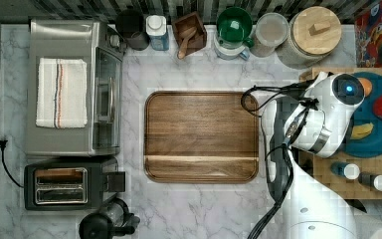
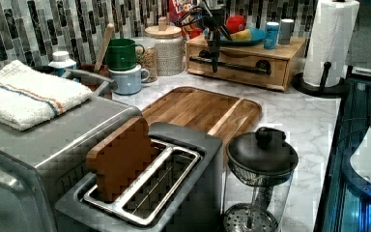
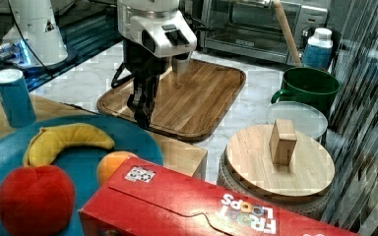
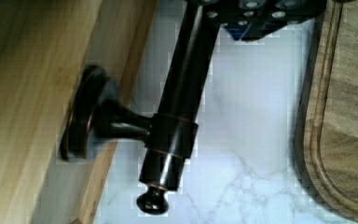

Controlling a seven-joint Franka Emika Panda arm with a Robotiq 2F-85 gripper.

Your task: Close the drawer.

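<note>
The drawer (image 2: 275,71) is a light-wood front under the slab that bears the blue plate (image 2: 256,35), at the back of the left view. Its thin black bar handle (image 2: 241,66) runs across the front, and the front looks about flush with the box around it. My gripper (image 2: 215,60) hangs down in front of the handle, shut, with its tip against the bar. In the right view the gripper (image 3: 142,115) points down between the plate's slab and the cutting board. The wrist view has the handle (image 4: 177,93) and its round mount close up on the wood front (image 4: 23,93).
A dark cutting board (image 1: 201,135) lies beside the drawer on the marble counter. A paper towel roll (image 2: 329,38) stands at the left view's right of the drawer. Jars and mugs (image 1: 234,27) line the back wall. A toaster (image 1: 62,185) and toaster oven (image 1: 72,87) stand on the top view's left.
</note>
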